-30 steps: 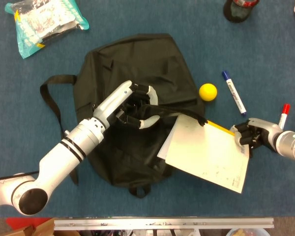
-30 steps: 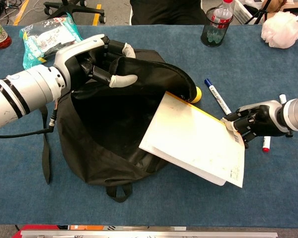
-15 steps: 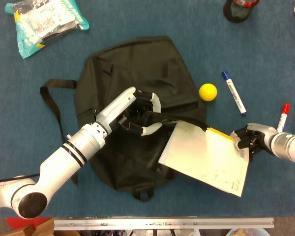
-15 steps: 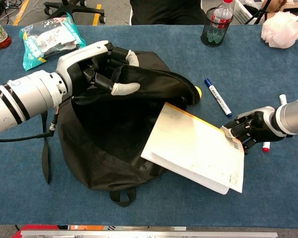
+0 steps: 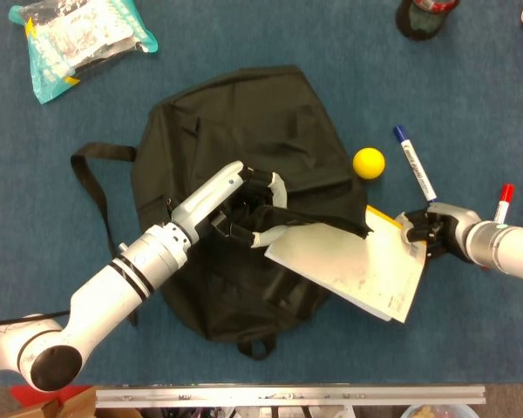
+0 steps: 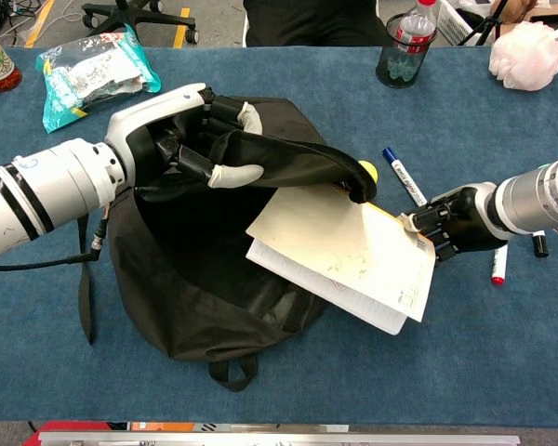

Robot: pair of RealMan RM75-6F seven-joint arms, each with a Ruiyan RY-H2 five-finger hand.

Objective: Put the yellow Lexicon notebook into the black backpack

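Note:
The black backpack lies in the middle of the blue table, its mouth facing right. My left hand grips the upper flap of the opening and holds it lifted. The yellow Lexicon notebook shows its pale back cover and a yellow edge. Its left corner reaches into the bag's mouth under the raised flap. My right hand pinches the notebook's right corner.
A yellow ball lies just right of the backpack. A blue marker and a red marker lie beyond the right hand. A teal snack bag sits at the far left, a bottle at the back.
My right hand has moved left with the notebook, pushing its left corner further under the flap into the bag's mouth. My left hand keeps the flap lifted.

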